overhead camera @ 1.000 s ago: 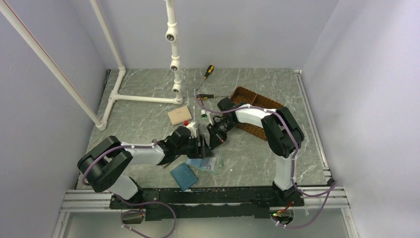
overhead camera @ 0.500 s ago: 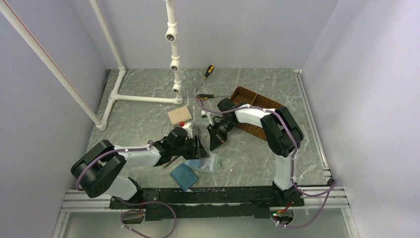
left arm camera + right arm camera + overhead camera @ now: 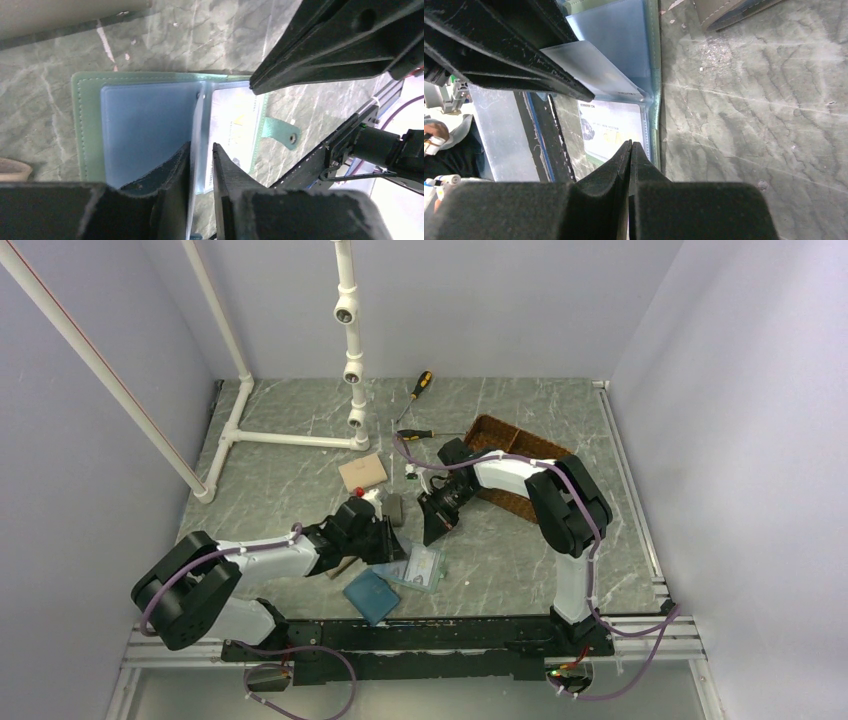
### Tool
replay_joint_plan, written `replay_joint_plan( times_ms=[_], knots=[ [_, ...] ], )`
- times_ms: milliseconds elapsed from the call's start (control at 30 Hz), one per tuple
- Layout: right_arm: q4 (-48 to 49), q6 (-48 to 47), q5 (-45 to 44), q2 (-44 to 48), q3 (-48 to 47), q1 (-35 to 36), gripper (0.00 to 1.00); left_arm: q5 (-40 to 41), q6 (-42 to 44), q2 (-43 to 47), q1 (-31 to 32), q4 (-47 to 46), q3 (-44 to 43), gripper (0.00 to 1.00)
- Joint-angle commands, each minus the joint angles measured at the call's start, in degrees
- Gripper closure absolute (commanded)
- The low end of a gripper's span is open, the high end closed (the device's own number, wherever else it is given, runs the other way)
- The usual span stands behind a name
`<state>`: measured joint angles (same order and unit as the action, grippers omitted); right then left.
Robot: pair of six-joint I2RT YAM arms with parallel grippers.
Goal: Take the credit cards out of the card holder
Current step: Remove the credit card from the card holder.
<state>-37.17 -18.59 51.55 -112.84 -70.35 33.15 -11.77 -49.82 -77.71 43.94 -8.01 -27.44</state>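
the left gripper (image 3: 201, 150) was closed to a narrow slit on a clear plastic leaf (image 3: 589, 70) of the sage-green bifold card holder (image 3: 140, 125), which lay open near the middle of the near edge of the grey marbled table (image 3: 520, 560). raising the leaf probably served to bare the pale whitish card (image 3: 232, 125) in its pocket. the right gripper (image 3: 630, 150), jaws pressed together and empty, pointed at that card.
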Motion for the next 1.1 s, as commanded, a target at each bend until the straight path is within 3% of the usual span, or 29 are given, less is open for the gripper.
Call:
replay_joint_plan(
  times_ms=[0, 300, 700, 867, 967, 1067],
  knots=[
    [-0.9, -1.9, 1.9, -0.2, -2.1, 0.7, 0.96, 2.0, 0.7, 1.9, -0.2, 3.5, -1.4, 0.75],
    [-2.3, -3.5, 2.5, 0.0, -2.5, 1.2, 0.96, 2.2, 0.8, 4.9, -0.5, 5.5, -1.3, 0.72],
    [-3.8, -5.1, 3.4, 0.2, -3.1, 1.6, 0.94, -1.2, -0.9, 5.3, -2.7, 1.3, 1.3, 0.73],
    [-4.2, -5.4, 3.7, 0.3, -3.3, 1.6, 0.94, -1.9, -1.1, 5.3, -3.3, 0.3, 1.8, 0.8],
    [-4.7, -5.8, 4.2, 0.5, -3.5, 1.7, 0.94, -2.6, -1.7, 5.2, -4.0, -0.9, 2.7, 1.0],
    [-6.5, -8.0, 7.1, 1.0, -4.1, 1.7, 0.93, -2.7, -3.4, 6.6, -4.9, -3.1, 4.4, 1.0]
  ],
)
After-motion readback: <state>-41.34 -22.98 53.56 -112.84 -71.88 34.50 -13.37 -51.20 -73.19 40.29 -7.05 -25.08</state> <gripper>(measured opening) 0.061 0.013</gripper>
